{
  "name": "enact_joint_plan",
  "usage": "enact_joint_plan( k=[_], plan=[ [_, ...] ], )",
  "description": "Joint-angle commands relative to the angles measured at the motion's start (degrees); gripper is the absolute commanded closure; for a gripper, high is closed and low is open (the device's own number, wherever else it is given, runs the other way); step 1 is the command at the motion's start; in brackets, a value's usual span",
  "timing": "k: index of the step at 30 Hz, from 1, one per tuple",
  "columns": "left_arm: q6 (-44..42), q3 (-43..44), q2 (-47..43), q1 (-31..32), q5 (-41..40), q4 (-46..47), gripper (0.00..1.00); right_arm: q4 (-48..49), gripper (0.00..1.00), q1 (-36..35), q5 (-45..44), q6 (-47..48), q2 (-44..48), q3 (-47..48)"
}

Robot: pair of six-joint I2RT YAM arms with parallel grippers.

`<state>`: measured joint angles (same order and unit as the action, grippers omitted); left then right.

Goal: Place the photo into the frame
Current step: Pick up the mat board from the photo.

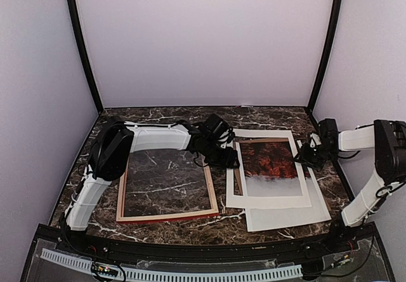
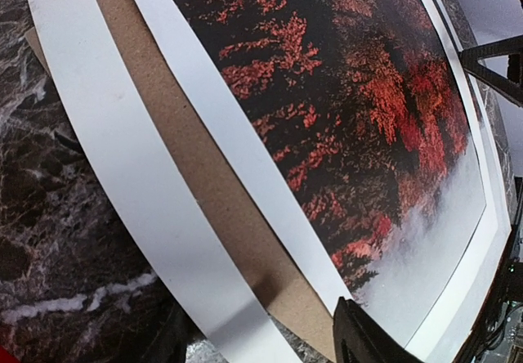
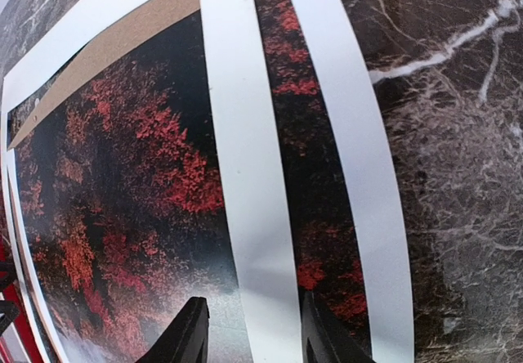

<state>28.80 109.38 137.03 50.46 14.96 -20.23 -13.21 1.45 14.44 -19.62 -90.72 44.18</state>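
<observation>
Photo (image 1: 269, 161) among mats (image 1: 273, 201) near the worktop's (image 1: 158, 120) right edge; frame (image 1: 166, 216) empty at left. Your left gripper (image 1: 228, 160) and right gripper (image 3: 253, 314) stand parted, grasping nothing; insertion remains.

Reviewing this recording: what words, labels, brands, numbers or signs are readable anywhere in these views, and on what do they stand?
None can be read.
The photo, the white mats, the frame and the marble table show no lettering in any view.
The small electronics at the near edge are too small to read.
</observation>
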Motion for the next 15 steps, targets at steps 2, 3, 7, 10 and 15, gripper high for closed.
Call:
enact_joint_plan(
  k=[2, 3, 7, 10, 15],
  plan=[
    [1.3, -1.5, 1.4, 0.4, 2.8, -0.9, 0.38, -0.3, 0.63, 2.9, 10.4, -0.4, -0.5, -3.3],
    [1.3, -1.7, 1.3, 0.4, 2.8, -0.8, 0.39, 0.2, 0.64, 3.3, 11.9, -0.5, -0.4, -3.5],
    [1.5, -2.9, 0.8, 0.4, 2.8, 0.3, 0.39, 1.5, 0.69, 4.6, 16.3, -0.9, 0.0, -3.9],
    [1.5, -3.6, 0.3, 0.4, 2.7, 0.7, 0.39, 1.9, 0.71, 4.8, 18.8, -0.9, 0.5, -4.1],
    [1.4, -4.9, -0.7, 0.4, 2.3, 1.5, 0.39, 2.8, 0.73, 5.2, 21.3, -0.9, 0.9, -4.7]
  ],
)
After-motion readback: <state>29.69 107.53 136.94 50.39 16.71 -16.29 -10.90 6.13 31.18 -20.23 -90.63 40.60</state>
